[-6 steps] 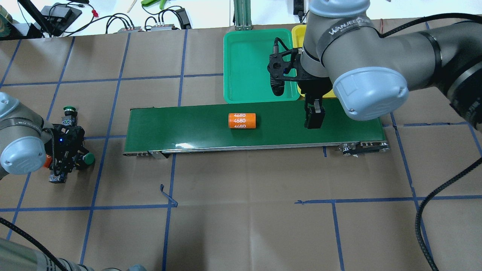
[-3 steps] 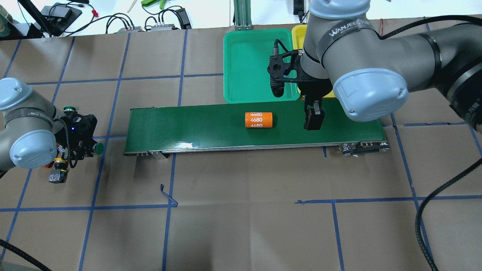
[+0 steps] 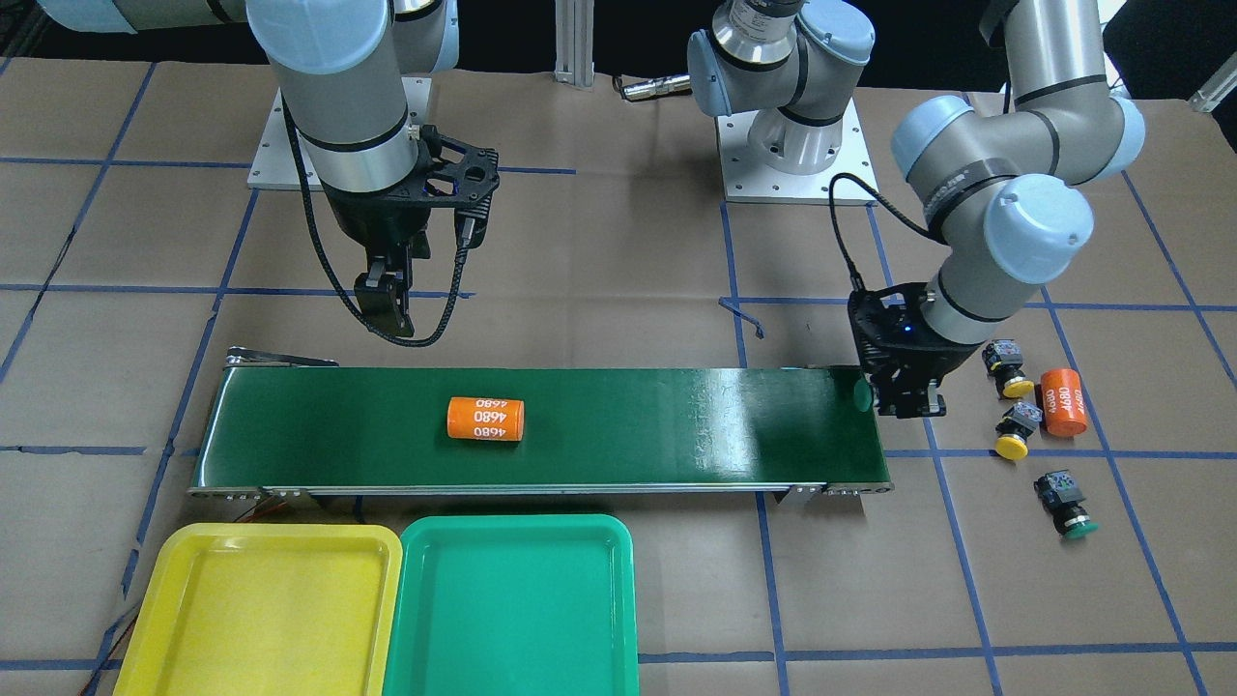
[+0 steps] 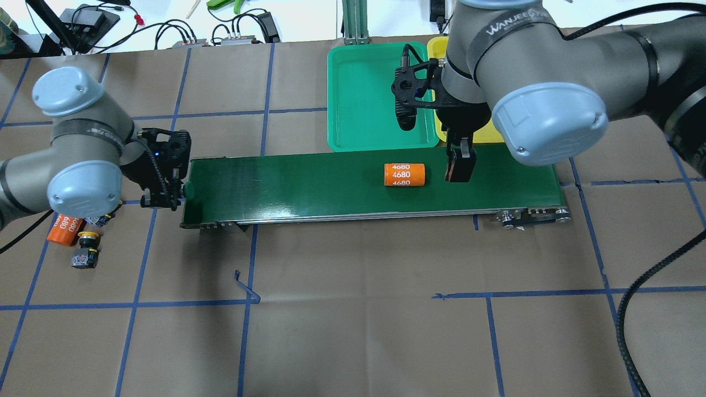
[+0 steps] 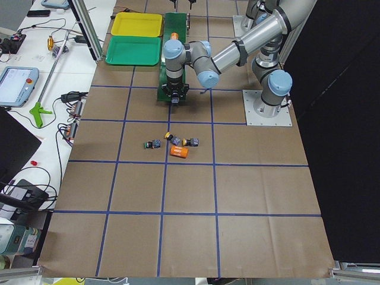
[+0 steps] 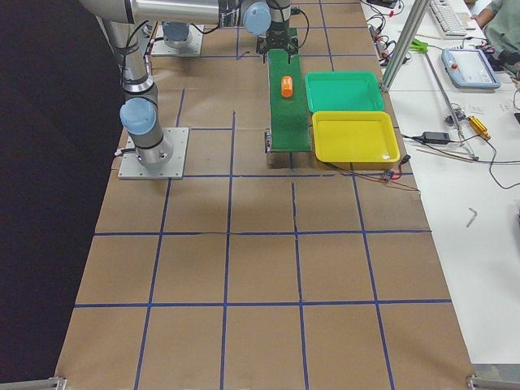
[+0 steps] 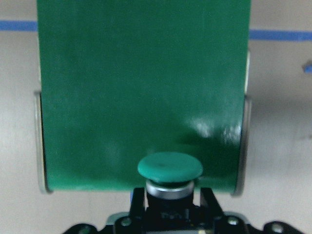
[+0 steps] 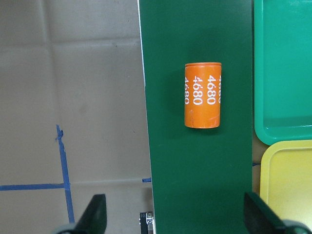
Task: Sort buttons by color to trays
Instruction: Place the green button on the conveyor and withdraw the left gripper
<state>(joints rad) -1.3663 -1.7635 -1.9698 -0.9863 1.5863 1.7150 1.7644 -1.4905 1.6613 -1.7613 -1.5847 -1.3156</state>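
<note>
One green button (image 7: 169, 168) pinched in left gripper (image 3: 884, 396) at belt (image 7: 141, 73) edge: early release drops it off end. Right gripper (image 4: 460, 165), spread, could grab orange cylinder (image 8: 202, 95).

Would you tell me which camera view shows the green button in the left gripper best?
The left wrist-mounted view: the green button sits close up, domed cap and collar clear. The front-facing and overhead views show only a sliver of cap; the side views too little; the right wrist view nothing.
</note>
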